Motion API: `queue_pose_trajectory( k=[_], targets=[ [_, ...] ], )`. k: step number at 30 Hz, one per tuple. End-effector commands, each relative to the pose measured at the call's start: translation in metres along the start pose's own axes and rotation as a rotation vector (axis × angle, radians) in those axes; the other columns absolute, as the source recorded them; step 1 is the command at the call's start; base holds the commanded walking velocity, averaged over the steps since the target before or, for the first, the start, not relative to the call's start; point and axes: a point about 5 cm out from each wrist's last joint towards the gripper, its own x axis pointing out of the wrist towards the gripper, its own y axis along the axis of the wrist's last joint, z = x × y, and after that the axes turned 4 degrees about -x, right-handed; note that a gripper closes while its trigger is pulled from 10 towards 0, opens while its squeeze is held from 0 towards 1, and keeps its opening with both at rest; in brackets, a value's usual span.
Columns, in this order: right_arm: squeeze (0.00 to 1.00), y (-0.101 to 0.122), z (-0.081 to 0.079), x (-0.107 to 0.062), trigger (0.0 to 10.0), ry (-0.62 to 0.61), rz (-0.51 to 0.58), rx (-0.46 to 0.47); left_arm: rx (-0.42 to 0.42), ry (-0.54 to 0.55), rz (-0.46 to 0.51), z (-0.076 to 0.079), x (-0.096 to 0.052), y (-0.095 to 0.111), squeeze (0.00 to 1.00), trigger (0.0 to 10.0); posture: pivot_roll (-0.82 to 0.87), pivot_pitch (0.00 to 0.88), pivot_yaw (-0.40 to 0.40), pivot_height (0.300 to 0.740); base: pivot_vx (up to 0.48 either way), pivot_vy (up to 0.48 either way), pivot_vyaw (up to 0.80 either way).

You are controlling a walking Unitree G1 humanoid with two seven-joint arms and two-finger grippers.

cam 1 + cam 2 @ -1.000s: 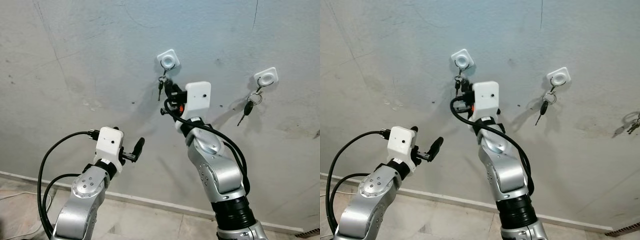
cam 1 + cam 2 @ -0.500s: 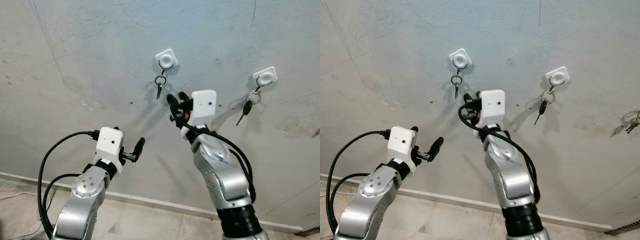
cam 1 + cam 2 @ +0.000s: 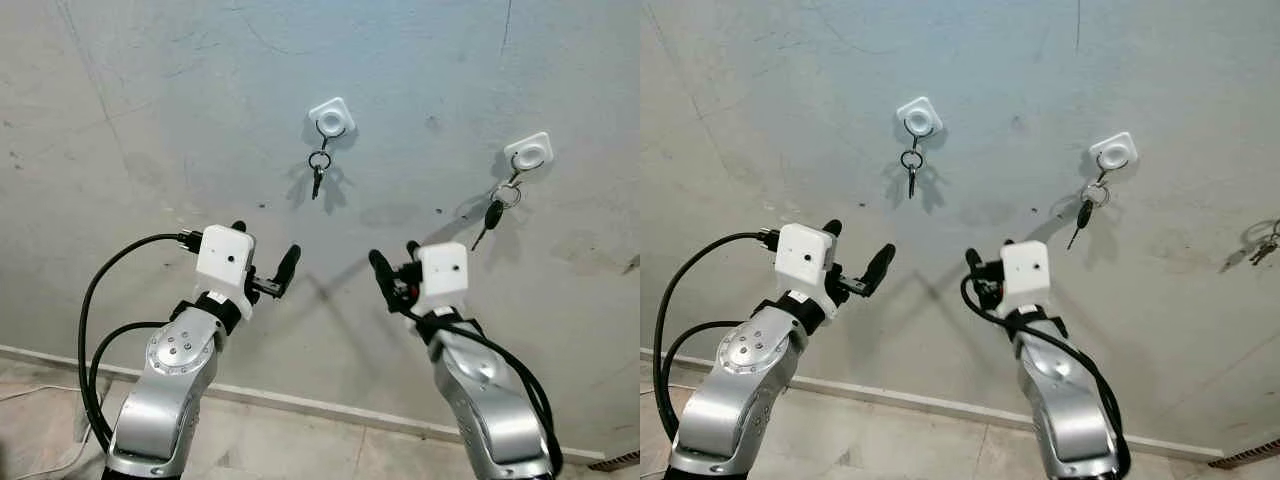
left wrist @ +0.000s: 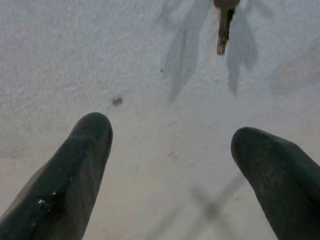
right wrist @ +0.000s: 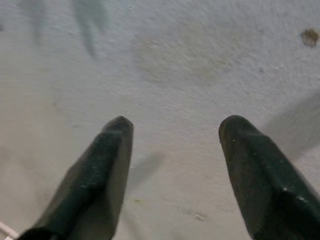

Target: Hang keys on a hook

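Already the key on its ring point(image 3: 318, 170) hangs from the white square hook point(image 3: 331, 117) on the grey wall point(image 3: 150, 120), its blade pointing down and nothing touching it. In the left wrist view the tip of that key point(image 4: 223, 31) shows above and beyond the fingers, well apart from them.

A 2nd white hook point(image 3: 529, 152) sits further to the robot's right on the same wall and carries its own bunch of keys with a dark-headed key point(image 3: 492, 217) dangling at a slant.

The right gripper point(image 3: 392, 268) is below the hung key and off to the right of it, well clear of both hooks, its jaws apart and holding nothing; the right wrist view shows its 2 black fingers point(image 5: 105, 175) spread with bare wall between them. The left gripper point(image 3: 262, 275) is raised at about the same height on the other side, jaws also apart and empty, with its fingers point(image 4: 75, 165) splayed wide toward the wall.

By my reading the hanging step is done and the release is complete. What is left is small: bring both arms away from the wall without brushing the ring, so the key is not knocked off its hook.
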Motion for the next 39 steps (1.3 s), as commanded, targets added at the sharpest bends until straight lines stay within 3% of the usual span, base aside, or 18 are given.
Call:
queue_pose_trajectory(
  k=[1, 7, 8, 15, 23, 30, 39],
  targets=[
    [1.00, 0.009, -0.001, -0.003, 10.0, 0.019, 0.046, -0.007, -0.006, -0.020, 0.015, 0.002, 0.001, 0.005, 0.00, 10.0, 0.21, 0.036, -0.051, 0.740, 0.000, 0.000, 0.00],
    [1.00, 0.011, 0.003, -0.021, 10.0, 0.042, 0.033, 0.031, -0.012, -0.024, 0.007, 0.002, 0.002, 0.003, 0.00, 10.0, 0.18, 0.027, -0.039, 0.740, 0.000, 0.000, 0.00],
    [1.00, 0.014, 0.006, -0.030, 10.0, 0.040, 0.035, 0.025, 0.002, 0.003, -0.012, -0.001, 0.002, -0.002, 0.00, 10.0, 0.17, 0.023, -0.035, 0.740, 0.000, 0.000, 0.00],
    [1.00, 0.021, 0.019, -0.049, 10.0, 0.027, 0.050, 0.044, 0.034, 0.095, -0.083, -0.016, 0.002, -0.019, 0.00, 10.0, 0.14, 0.015, -0.021, 0.740, 0.000, 0.000, 0.00],
    [1.00, 0.033, 0.023, -0.049, 10.0, -0.028, 0.104, 0.083, 0.088, 0.064, -0.073, -0.015, 0.001, -0.021, 0.00, 10.0, 0.13, 0.000, -0.020, 0.740, 0.000, 0.000, 0.00],
    [1.00, 0.031, 0.021, -0.045, 10.0, -0.038, 0.072, 0.098, 0.044, 0.075, -0.062, -0.016, 0.004, -0.020, 0.00, 10.0, 0.13, 0.000, -0.034, 0.740, 0.000, 0.000, 0.00],
    [0.96, 0.035, 0.025, -0.038, 10.0, -0.042, 0.074, 0.103, 0.003, 0.059, -0.068, -0.009, 0.006, -0.024, 0.00, 10.0, 0.11, 0.000, -0.041, 0.740, 0.000, 0.000, -0.77]
  ],
)
